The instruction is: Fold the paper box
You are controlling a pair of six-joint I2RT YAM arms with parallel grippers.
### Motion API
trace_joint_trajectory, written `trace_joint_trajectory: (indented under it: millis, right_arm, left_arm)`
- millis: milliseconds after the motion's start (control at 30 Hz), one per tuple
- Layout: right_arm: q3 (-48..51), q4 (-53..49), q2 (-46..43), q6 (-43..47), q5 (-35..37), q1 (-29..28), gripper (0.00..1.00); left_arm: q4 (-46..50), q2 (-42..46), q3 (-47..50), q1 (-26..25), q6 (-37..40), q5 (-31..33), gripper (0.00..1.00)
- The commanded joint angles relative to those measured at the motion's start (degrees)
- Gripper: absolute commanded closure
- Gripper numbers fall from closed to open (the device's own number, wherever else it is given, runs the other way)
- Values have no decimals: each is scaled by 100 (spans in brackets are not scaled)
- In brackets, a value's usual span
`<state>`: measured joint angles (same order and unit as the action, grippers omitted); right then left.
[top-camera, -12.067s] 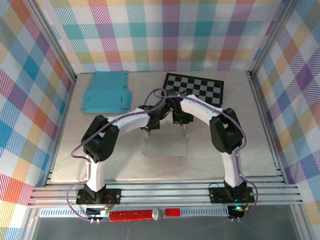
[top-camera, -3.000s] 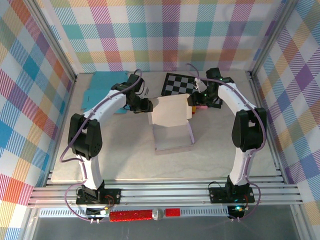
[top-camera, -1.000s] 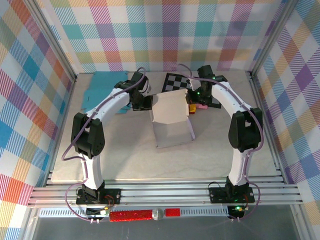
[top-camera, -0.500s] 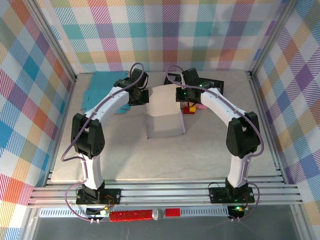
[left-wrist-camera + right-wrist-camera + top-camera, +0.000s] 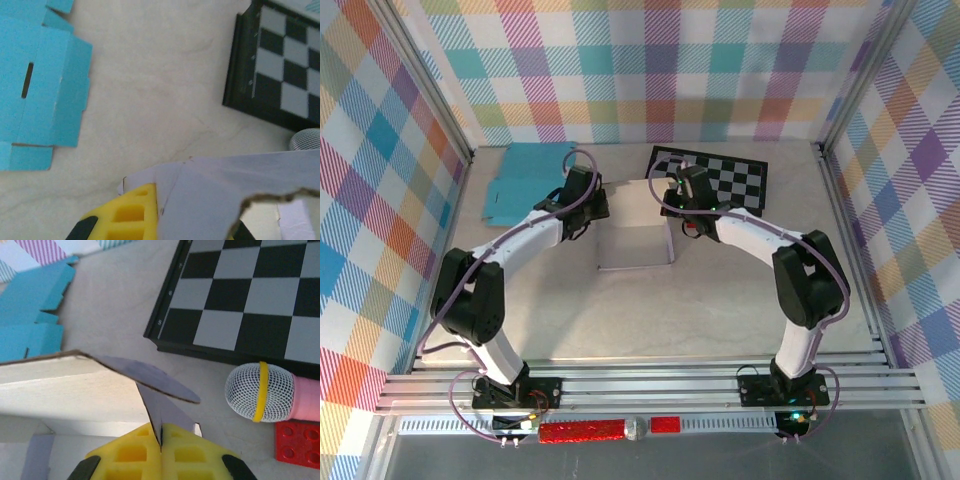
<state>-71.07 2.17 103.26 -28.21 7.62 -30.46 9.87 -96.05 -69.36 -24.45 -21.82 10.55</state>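
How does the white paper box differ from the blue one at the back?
The white paper box is partly folded, with walls raised; the blue paper box lies flat and unfolded. The white one is pinched by the left gripper and the right gripper; the blue one is untouched. White sits mid-table, blue at the back left corner. Both are die-cut cardboard blanks on the table.

Paper box [image 5: 636, 246] now farther left.
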Motion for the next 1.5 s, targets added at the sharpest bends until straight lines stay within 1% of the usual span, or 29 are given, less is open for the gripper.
trace_joint_trajectory:
  millis: [0, 100, 267, 333, 433, 633, 767, 900, 1133, 1267, 1333, 1400, 1467]
  right_arm:
    - [185, 821, -167, -215, -177, -38, 100]
    - [256, 1041, -94, -182, -460, -39, 100]
    - [595, 1554, -42, -288, -757, -55, 100]
    - [772, 1831, -57, -222, -764, -86, 100]
    - [947, 1981, -104, -81, -715, -134, 100]
    - [1230, 2103, -173, -53, -743, -173, 100]
    - [1443, 2132, -270, -5, -736, -222, 100]
    - [1656, 2036, -438, 97, -679, -258, 100]
    - [1924, 1760, -666, 209, -680, -302, 100]
    - [1958, 1402, -847, 262, -625, -320, 95]
    - [1907, 1088, -1006, 213, -554, -320, 88]
    - [1785, 676, -1168, 163, -642, -322, 85]
    - [1643, 230, -1329, 28, -876, -316, 70]
  left_arm:
    - [-1572, 387, 397, 36, 15, 8, 100]
    - [-2066, 471, 690, 36, 124, -15, 100]
    - [-2792, 525, 1246, 31, 145, -258, 100]
    - [-3208, 568, 1553, 32, 195, -297, 100]
    - [-3814, 622, 1990, 24, 243, -260, 100]
    - [-4452, 684, 2534, -51, 277, -272, 100]
    - [-4670, 740, 2813, -177, 334, -258, 99]
    - [-4542, 896, 3029, -329, 488, -171, 98]
    - [-4582, 1139, 3680, -560, 506, 52, 96]
    - [-4493, 1158, 3733, -712, 513, 275, 96]
    - [-4407, 1168, 3698, -769, 557, 421, 96]
    - [-4307, 1168, 3646, -797, 594, 515, 96]
    - [-4204, 1176, 3593, -832, 681, 605, 98]
